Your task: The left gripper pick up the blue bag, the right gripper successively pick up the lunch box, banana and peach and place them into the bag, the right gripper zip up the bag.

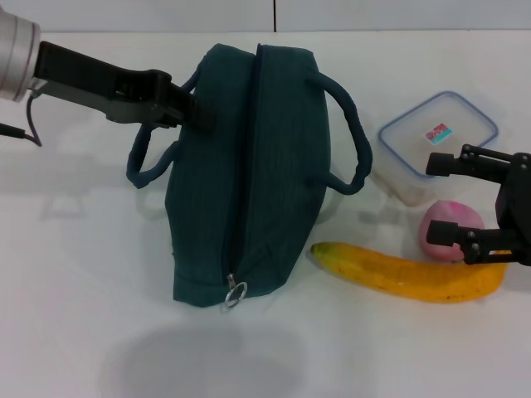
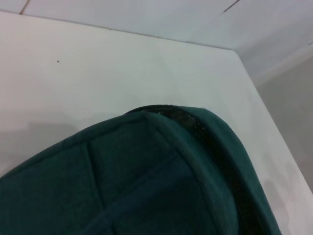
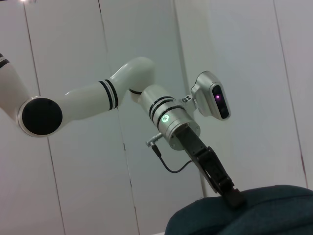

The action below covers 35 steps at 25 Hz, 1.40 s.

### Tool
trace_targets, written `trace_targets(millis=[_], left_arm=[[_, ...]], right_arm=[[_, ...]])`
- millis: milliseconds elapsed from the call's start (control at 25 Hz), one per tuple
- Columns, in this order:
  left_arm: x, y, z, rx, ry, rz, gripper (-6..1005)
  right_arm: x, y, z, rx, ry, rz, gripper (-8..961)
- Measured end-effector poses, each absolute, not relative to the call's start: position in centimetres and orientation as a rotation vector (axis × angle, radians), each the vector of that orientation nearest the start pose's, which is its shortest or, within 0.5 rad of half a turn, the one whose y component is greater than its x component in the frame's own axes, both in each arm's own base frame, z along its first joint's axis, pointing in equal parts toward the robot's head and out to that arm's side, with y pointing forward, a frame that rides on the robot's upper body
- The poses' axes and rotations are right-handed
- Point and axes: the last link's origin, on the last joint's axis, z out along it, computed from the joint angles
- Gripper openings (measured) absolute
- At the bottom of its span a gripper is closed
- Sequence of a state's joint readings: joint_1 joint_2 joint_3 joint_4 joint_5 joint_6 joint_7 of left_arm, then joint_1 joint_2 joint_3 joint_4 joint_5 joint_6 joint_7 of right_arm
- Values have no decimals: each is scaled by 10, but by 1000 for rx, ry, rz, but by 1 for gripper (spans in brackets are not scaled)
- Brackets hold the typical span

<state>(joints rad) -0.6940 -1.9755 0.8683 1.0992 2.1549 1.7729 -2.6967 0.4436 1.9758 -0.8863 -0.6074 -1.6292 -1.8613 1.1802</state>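
Note:
The blue bag (image 1: 249, 174) stands on the white table with its zipper closed and the pull ring (image 1: 236, 292) at the near end. My left gripper (image 1: 197, 116) reaches in from the left, its tip closing on the bag's upper left side by the handle; it also shows in the right wrist view as left gripper (image 3: 234, 198) on the bag top (image 3: 254, 210). The lunch box (image 1: 436, 133), the peach (image 1: 452, 224) and the banana (image 1: 406, 274) lie right of the bag. My right gripper (image 1: 444, 199) hovers open at the right edge, between lunch box and peach.
The bag's right handle (image 1: 353, 137) loops out toward the lunch box. The table's far edge (image 2: 146, 36) and a side edge run close behind the bag in the left wrist view. A thin black cable (image 1: 29, 124) hangs from the left wrist.

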Motion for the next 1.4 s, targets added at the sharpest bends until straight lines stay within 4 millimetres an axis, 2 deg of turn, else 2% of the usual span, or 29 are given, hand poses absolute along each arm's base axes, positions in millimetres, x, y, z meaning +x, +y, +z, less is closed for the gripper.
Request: trace_targets(millis=[240, 480, 640, 840, 960, 1240, 1400], left_arm=[[-176, 370, 73, -2559, -1671, -303, 233], [-179, 369, 71, -2552, -1675, -316, 64], [-179, 369, 70, -2552, -1679, -320, 64], [-183, 367, 69, -2552, -1675, -337, 64], [-183, 366, 68, -2557, -1668, -358, 64], [-181, 366, 65, -2578, -1645, -368, 64], [-179, 366, 64, -2592, -1624, -369, 64]], right_arm=[[248, 290, 37, -2776, 237, 1120, 858], [254, 294, 44, -2622, 297, 1203, 858], [265, 298, 53, -2423, 407, 1294, 857], [290, 302, 67, -2063, 586, 1410, 857], [306, 305, 71, -1920, 699, 1400, 857], [353, 325, 72, -1558, 1112, 1322, 857], [361, 334, 69, -1495, 1190, 1278, 852]])
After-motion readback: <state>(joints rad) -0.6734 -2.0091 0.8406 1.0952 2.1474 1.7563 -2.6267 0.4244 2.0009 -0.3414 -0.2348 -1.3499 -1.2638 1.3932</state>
